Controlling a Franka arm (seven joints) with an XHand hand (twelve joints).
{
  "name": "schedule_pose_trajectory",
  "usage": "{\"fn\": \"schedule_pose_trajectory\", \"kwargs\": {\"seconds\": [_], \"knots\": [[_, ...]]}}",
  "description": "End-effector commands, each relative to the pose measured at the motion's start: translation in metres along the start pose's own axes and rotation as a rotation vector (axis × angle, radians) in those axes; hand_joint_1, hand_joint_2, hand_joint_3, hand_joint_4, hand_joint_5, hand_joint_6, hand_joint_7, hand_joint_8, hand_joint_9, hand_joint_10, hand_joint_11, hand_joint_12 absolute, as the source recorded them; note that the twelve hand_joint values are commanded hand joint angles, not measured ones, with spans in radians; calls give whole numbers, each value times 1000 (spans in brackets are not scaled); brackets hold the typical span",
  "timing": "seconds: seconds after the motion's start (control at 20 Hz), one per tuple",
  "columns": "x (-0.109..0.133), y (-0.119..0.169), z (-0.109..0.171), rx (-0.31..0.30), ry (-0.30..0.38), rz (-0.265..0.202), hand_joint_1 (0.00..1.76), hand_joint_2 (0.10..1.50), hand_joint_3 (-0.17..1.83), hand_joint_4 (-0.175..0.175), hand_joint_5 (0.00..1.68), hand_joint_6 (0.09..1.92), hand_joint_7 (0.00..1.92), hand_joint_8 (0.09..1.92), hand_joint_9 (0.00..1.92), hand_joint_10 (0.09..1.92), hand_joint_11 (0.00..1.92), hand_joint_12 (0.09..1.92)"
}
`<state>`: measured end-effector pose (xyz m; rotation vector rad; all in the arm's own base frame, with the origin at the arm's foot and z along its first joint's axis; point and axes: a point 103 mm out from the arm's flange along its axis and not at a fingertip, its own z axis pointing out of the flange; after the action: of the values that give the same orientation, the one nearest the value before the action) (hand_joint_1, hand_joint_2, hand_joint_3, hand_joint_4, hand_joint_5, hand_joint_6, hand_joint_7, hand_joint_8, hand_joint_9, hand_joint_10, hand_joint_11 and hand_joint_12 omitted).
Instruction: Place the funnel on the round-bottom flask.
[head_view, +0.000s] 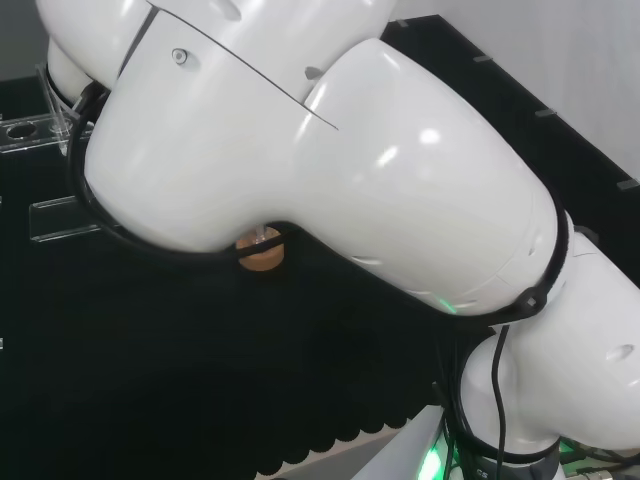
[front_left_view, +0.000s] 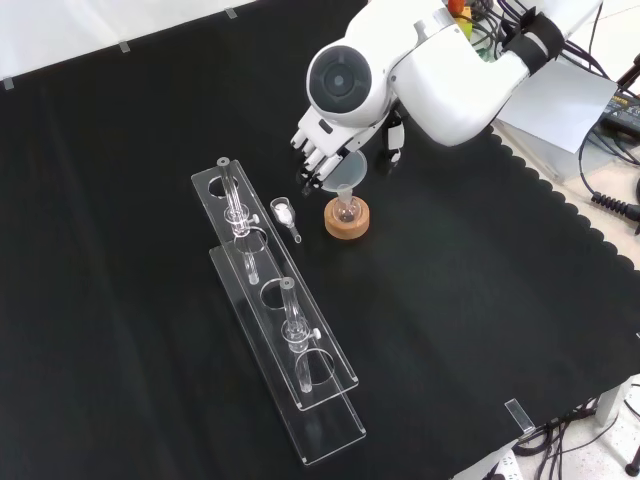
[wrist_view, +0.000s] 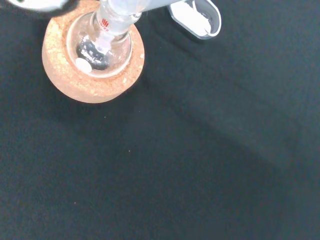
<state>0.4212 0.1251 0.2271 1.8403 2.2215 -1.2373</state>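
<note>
Robotics lab bench set up with chemistry ware. Black cloth (front_left_view: 150, 150) with a scalloped edge covers the bench. White robot arm (front_left_view: 440, 70) mounted at the far side in the front view, cables (front_left_view: 600, 190) trailing beside it. Glassware on the cloth: a round-bottom flask (front_left_view: 346, 210) on a cork ring (front_left_view: 347, 224), clear acrylic racks (front_left_view: 300, 370) with round holes holding glass tubes (front_left_view: 236, 200), a small weighing scoop (front_left_view: 285, 214).

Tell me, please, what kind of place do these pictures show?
Probably a chemistry lab bench set up for robot work. A round-bottom flask sits on a cork ring, clear tube racks stand on black cloth, and a funnel sits in the flask's neck.
</note>
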Motion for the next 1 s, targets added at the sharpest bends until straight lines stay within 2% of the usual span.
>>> {"fn": "schedule_pose_trajectory", "kwargs": {"seconds": [0.05,0.25,0.4,0.7,1.0], "knots": [[-3,-9,-2,-8,-13,15,651,624,474,-40,169,87,51,719,519,685,380,1443],[-8,-15,-3,-26,-2,26,635,622,452,-39,157,87,34,717,495,690,371,1447],[-16,-23,-6,-84,40,28,621,623,444,-39,155,87,34,717,486,690,367,1449],[-44,-41,-8,-166,135,37,613,641,437,-42,184,87,95,738,496,698,368,1456],[-77,-48,0,-212,217,62,668,677,435,-43,262,87,193,738,547,685,386,1449]]}}
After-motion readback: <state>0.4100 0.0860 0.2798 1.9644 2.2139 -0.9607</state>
